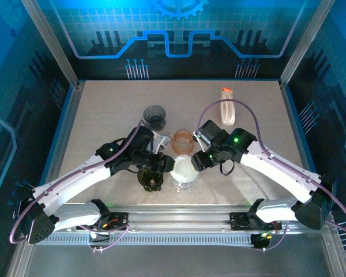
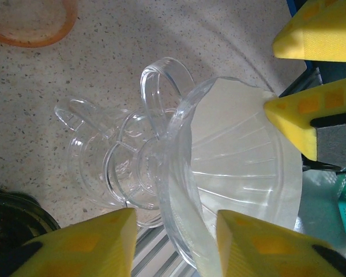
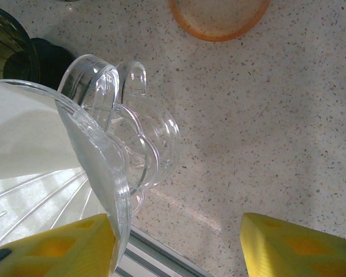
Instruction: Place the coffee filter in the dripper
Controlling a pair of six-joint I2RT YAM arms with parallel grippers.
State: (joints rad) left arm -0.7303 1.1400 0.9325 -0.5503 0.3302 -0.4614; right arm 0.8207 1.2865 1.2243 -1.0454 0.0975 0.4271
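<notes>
The white paper filter [image 1: 184, 168] lies inside the clear dripper [image 1: 185, 184], which stands mid-table [image 1: 104, 104] close to the near edge, just right of a dark green dripper [image 1: 150, 179]. From above, both grippers crowd it and any contact is hard to read. The left wrist view shows the left gripper [image 2: 176, 222] spread, the dripper's rim between its fingers, and one yellow fingertip [image 2: 291, 115] of the right gripper [image 3: 176, 222] touching the filter's edge. The right wrist view shows that gripper's jaws wide apart and an orange cup [image 3: 219, 17] beyond.
</notes>
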